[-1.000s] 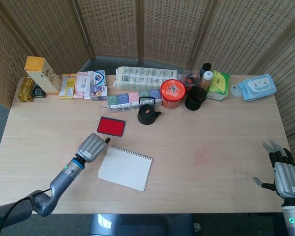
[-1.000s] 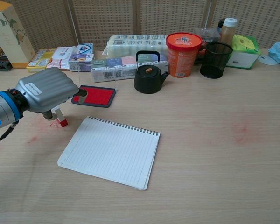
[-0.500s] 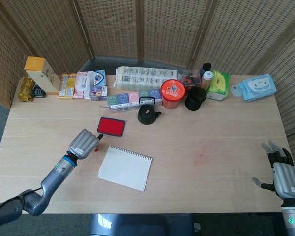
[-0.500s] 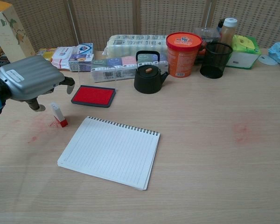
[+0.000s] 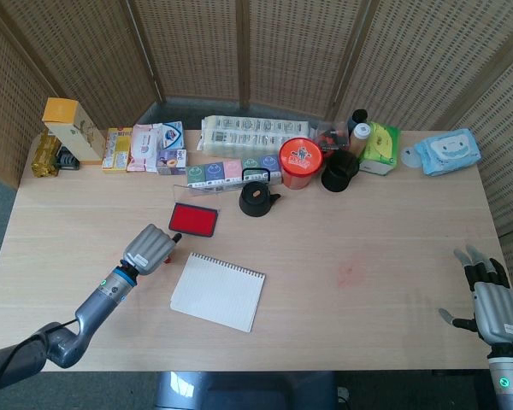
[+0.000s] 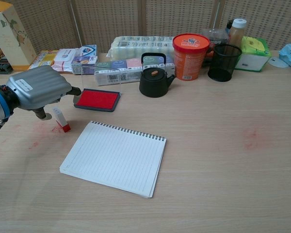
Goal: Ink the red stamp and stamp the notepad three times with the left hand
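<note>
The red stamp (image 6: 61,120) stands on the table (image 6: 223,160), tilted, its red base down and a pale handle above, just left of the notepad's far left corner and near of the ink pad. The left hand (image 6: 38,91) hangs over it from the left, its fingers (image 6: 42,113) reaching down at the stamp's handle; whether they touch it I cannot tell, and the stamp does not look gripped. So the task seems to sit at its very first step, the pick-up: the notepad (image 6: 115,158) shows only ruled lines, no marks.

The next move calls for the fingers to close on the small handle and right the stamp, then carry it a short way far and right to the ink pad (image 6: 97,99).

The stamp is a small hard block, easy to knock over. The ink pad is a flat dark tray with a red felt-like face. The notepad is spiral-bound along its far edge, a soft stack of paper lying at an angle. The table is pale wood grain with faint reddish smudges near the stamp.

The right hand (image 5: 489,303) rests at the near right edge, fingers spread, holding nothing.
</note>
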Robot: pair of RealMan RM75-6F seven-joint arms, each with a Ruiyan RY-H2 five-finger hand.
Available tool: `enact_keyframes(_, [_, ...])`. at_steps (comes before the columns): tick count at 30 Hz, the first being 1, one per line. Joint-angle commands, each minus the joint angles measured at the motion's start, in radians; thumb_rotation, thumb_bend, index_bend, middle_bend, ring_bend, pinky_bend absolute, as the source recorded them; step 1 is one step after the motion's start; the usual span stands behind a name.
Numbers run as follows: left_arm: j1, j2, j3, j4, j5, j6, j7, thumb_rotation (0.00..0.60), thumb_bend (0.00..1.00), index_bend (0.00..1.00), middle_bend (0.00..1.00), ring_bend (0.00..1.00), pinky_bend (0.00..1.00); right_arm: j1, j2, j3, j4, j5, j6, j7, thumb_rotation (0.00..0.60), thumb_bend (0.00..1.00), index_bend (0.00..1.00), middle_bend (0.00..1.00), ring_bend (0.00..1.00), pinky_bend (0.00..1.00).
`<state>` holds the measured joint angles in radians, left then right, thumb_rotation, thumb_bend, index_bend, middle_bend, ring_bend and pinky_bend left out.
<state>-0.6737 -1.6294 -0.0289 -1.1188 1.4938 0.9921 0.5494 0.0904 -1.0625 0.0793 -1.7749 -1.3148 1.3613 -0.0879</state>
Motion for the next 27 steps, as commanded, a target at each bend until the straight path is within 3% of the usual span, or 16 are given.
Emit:
enact_keyframes(1, [0.000, -0.003, 0.001, -0.001, -0.004, -0.001, 0.007, 0.600, 0.17, 0.37, 1.00, 1.00, 1.00, 0.000, 0.001, 0.000, 0.000, 0.000, 0.001, 0.001, 0.600, 0.07, 0.00, 0.00, 0.00, 0.00])
enact_keyframes(13, [-0.005, -0.010, -0.003, -0.018, -0.032, -0.014, 0.074, 0.600, 0.30, 0.44, 1.00, 1.00, 1.00, 0.001, 0.003, 0.001, 0.000, 0.005, -0.003, 0.001, 0.600, 0.07, 0.00, 0.00, 0.00, 0.00])
enact_keyframes(27, [-0.004, -0.007, 0.002, -0.015, -0.055, -0.025, 0.089, 0.600, 0.31, 0.44, 1.00, 1.00, 1.00, 0.003, 0.003, -0.001, -0.003, 0.010, -0.009, -0.001, 0.600, 0.07, 0.00, 0.00, 0.00, 0.00])
